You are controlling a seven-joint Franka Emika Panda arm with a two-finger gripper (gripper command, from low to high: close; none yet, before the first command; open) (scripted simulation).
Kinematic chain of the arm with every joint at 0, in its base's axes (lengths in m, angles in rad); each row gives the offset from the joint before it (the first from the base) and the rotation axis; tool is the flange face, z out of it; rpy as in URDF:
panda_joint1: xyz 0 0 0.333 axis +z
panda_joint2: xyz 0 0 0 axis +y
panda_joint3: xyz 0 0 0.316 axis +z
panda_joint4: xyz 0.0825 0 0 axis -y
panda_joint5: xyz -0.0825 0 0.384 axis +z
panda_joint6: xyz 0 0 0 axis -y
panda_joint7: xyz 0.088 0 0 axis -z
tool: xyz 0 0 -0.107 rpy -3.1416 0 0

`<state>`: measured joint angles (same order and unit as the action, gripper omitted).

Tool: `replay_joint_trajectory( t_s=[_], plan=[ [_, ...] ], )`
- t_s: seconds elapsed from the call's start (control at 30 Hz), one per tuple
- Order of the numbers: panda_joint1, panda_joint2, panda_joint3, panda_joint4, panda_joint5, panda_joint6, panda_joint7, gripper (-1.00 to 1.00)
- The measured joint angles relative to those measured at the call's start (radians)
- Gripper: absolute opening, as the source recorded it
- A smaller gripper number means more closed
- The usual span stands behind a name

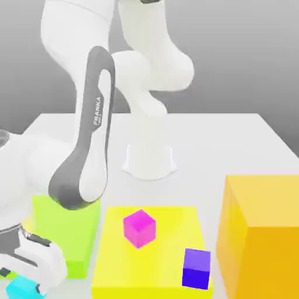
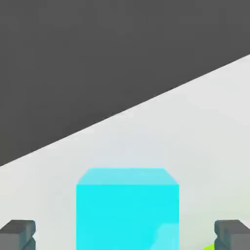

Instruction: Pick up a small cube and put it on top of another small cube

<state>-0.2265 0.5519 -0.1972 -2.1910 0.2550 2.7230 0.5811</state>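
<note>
The pincer (image 2: 125, 234) is down low at the surface's (image 1: 233, 140) near corner on the exterior view's left, and the small cyan cube (image 2: 127, 210) sits squarely between its fingertips (image 2: 18, 233), gaps showing on both sides, so the jaws are apart and nothing is held yet. Step in hand: the grasp. Best to stay centred on the cube, close evenly on opposite flat faces, then lift straight up clear of the green block (image 1: 64, 233) just beside it before heading for the magenta cube (image 1: 139, 228) or the purple cube (image 1: 196, 268).
</note>
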Motion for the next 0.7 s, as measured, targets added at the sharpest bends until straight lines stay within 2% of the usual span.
replay_joint_trajectory(
  t_s=[0.2, 0.33, 0.7],
  plan=[
    [0.0, 0.001, 0.0, 0.0, 0.0, 0.0, 0.0, -1.0],
    [0.032, -0.122, -0.041, -0.03, -0.049, -0.092, 0.036, -1.0],
    [0.182, -0.513, 0.03, -0.283, -0.153, -0.223, 0.126, -1.0]
  ],
)
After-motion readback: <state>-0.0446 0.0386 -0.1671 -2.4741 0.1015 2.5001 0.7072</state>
